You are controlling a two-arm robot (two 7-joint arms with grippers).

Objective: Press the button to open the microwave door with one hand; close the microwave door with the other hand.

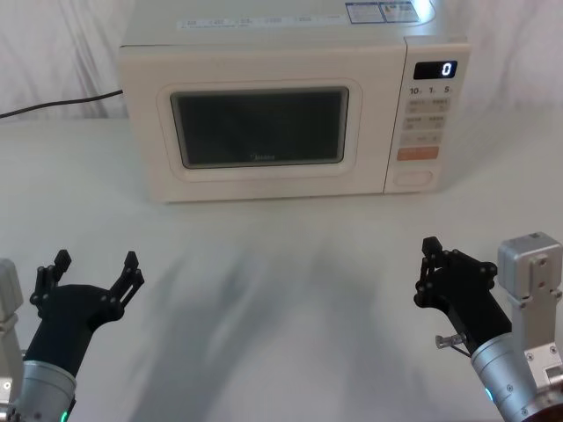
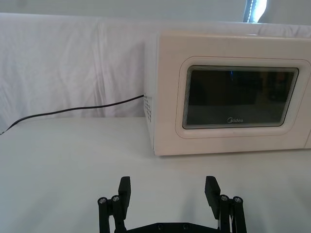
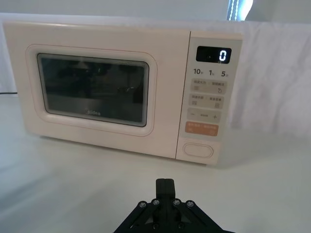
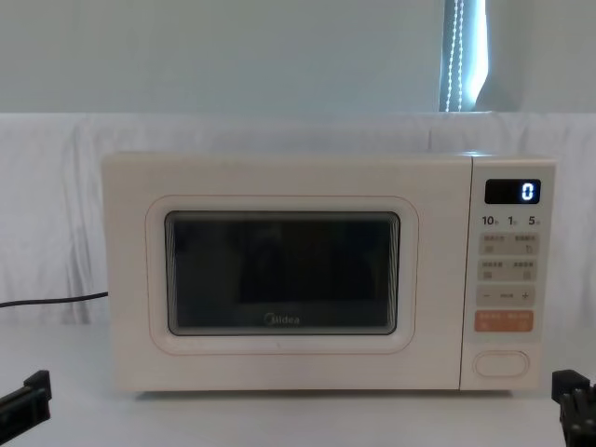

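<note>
Nearest the robot, both grippers hover low over the front of a white, matte counter (image 1: 281, 299), well short of the oven. The left gripper (image 1: 95, 268), black and angular on a silver cylindrical wrist with a green light, has its fingers (image 2: 124, 190) spread wide with nothing between them. The right gripper (image 1: 431, 264), also black, with a silver bracket beside its wrist, shows its fingers (image 3: 164, 186) drawn together into a narrow tip, holding nothing.

Farther back the microwave (image 1: 290, 105) stands square on the counter, a smooth cream box with rounded corners. The microwave door (image 4: 279, 275) is closed flush, its dark rounded-rectangle window set in a raised cream frame, with a small "Midea" logo under the glass. To the right of the door, the control panel (image 3: 209, 97) carries a black display reading "0", the figures 10, 1 and 5, small cream keys with print too fine to read, and an orange rectangular key (image 3: 201, 128). The button (image 3: 198, 150), a plain cream pill shape, sits at the bottom of that panel.

A black power cord (image 2: 73, 110) trails from the oven's left side. Behind, wrinkled white cloth (image 2: 58, 63) drapes the backdrop below a pale wall.
</note>
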